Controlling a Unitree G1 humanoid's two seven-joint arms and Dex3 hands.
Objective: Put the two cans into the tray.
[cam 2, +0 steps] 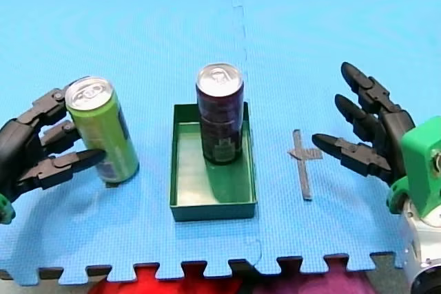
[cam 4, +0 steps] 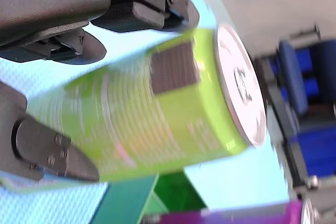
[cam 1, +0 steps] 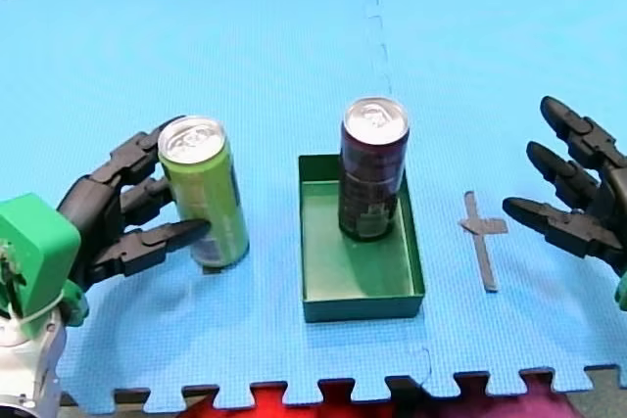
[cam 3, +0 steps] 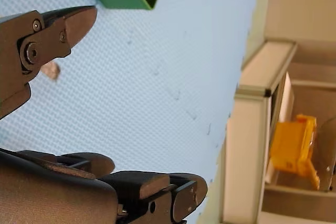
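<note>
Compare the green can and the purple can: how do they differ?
The green can is outside the tray, to its left; the purple can stands inside it. The left robot hand grips the green can; nothing touches the purple can. The green can leans; the purple can is upright. Both are tall with silver tops. The right robot hand, right of the tray, holds nothing.

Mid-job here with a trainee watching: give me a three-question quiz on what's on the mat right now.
1. True or false: the purple can stands upright inside the tray.
2. Fill in: the right robot hand, beside the tape mark, holds ___.
3. The left robot hand grasps: A) the tray B) the green can C) the purple can.
Key: 1 true; 2 nothing; 3 B.
</note>
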